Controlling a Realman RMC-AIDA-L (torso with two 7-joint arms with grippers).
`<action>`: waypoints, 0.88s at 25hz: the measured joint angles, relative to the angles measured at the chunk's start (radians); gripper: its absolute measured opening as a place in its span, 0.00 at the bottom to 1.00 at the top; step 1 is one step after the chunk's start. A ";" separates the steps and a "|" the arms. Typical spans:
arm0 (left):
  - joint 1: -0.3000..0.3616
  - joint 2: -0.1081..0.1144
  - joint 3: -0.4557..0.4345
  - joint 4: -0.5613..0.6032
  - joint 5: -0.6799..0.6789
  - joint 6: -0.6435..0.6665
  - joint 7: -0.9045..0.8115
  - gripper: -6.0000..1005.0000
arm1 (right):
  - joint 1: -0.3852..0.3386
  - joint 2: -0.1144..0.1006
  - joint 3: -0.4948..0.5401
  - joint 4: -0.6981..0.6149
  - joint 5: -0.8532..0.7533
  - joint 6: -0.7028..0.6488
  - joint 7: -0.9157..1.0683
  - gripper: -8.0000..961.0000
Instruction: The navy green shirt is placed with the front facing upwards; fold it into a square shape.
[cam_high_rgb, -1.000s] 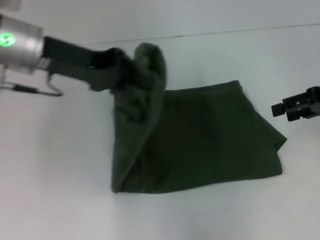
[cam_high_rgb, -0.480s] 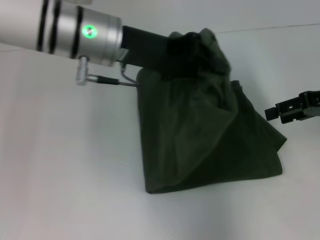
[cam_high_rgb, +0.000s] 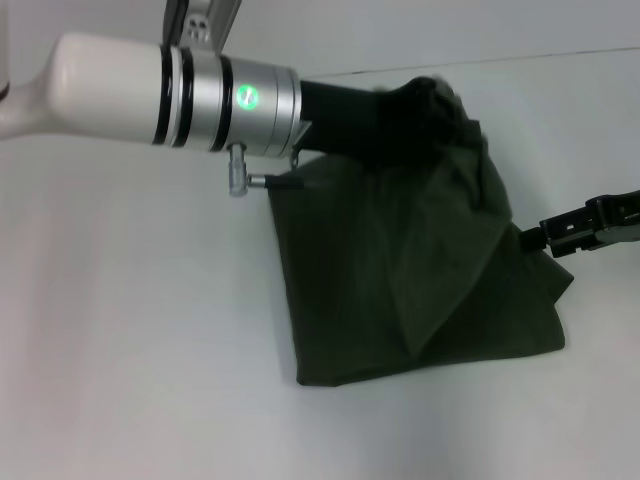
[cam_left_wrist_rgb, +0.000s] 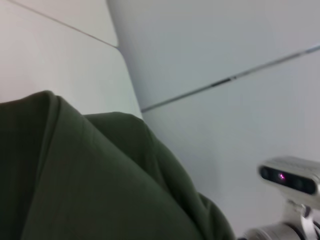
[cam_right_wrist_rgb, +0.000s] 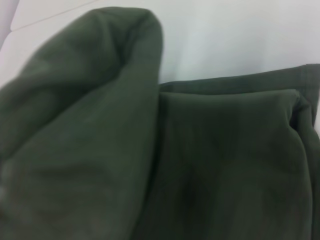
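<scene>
My left gripper (cam_high_rgb: 425, 100) is clamped on a bunched edge of the navy green shirt (cam_high_rgb: 420, 290), held raised above the far side of the garment; the fingers themselves are buried in cloth in the head view, so the grip is inferred from the lifted fabric draping off them. Shirt lies right of centre on the white tabletop (cam_high_rgb: 130, 350), already partly folded into a rough block, with the carried flap slanting down across it toward the near edge. My right gripper (cam_high_rgb: 548, 232) sits at the shirt's right edge, touching or just beside the cloth; whether its fingers are parted I cannot tell. Risks, as I judge them: the flap is gathered rather than flat, so releasing here could leave a diagonal ridge instead of a square edge; dragging further could pull the lower layers out of line if the right side is not pinned; a thin pinch may slip. No lettering, neck label or brand is visible in any view.
</scene>
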 joint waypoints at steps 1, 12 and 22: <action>0.004 0.000 0.000 0.004 -0.001 -0.005 -0.001 0.06 | 0.000 0.000 0.000 0.000 0.000 0.001 0.000 0.76; 0.034 0.004 -0.007 -0.017 -0.006 0.047 -0.002 0.36 | 0.005 -0.020 0.001 -0.004 -0.001 -0.006 0.012 0.76; 0.155 0.064 -0.035 -0.243 -0.008 0.246 -0.047 0.63 | 0.016 -0.065 0.100 -0.114 0.079 -0.120 0.053 0.76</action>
